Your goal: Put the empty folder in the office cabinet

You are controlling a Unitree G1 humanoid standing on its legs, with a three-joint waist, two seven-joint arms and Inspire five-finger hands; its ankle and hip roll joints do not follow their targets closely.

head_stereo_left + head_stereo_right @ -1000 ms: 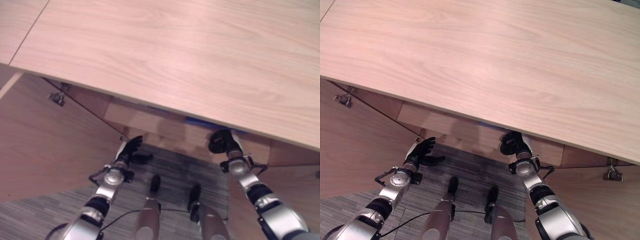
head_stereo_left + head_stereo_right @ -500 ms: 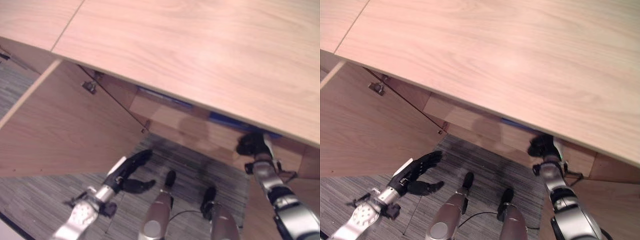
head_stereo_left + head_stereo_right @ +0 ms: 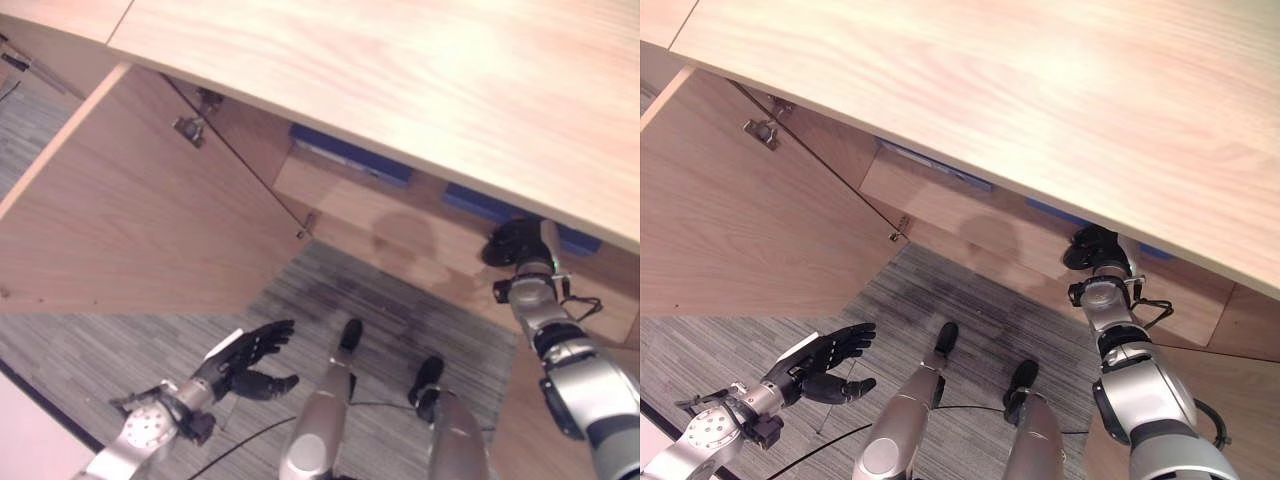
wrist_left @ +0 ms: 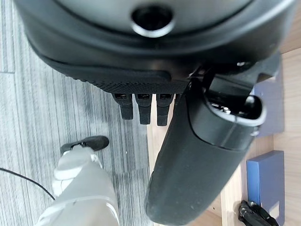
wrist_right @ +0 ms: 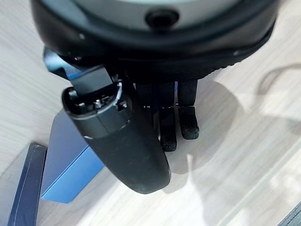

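Observation:
A light blue folder (image 5: 70, 162) lies flat on the wooden shelf (image 5: 235, 155) inside the cabinet. My right hand (image 5: 141, 141) reaches in over it. Its thumb hangs above the folder and its fingers (image 5: 186, 123) are curled in over the bare shelf beside it. From above, the right hand (image 3: 515, 243) sits at the shelf's front under the cabinet top, between blue folders (image 3: 478, 203). My left hand (image 3: 245, 355) hangs low over the carpet, away from the cabinet, with relaxed, spread fingers and nothing in it.
The wide wooden cabinet top (image 3: 400, 60) overhangs the shelf. The left cabinet door (image 3: 130, 220) stands swung open, with a metal hinge (image 3: 190, 125) near its top. More blue folders (image 3: 350, 155) lie further left on the shelf, and a darker one (image 5: 21, 188) lies by the light one. Grey carpet (image 3: 390, 310) covers the floor.
The camera has shifted, so more of the shelf shows. My left hand has moved from the shelf's edge up and back over the carpet. My right hand stays at the shelf.

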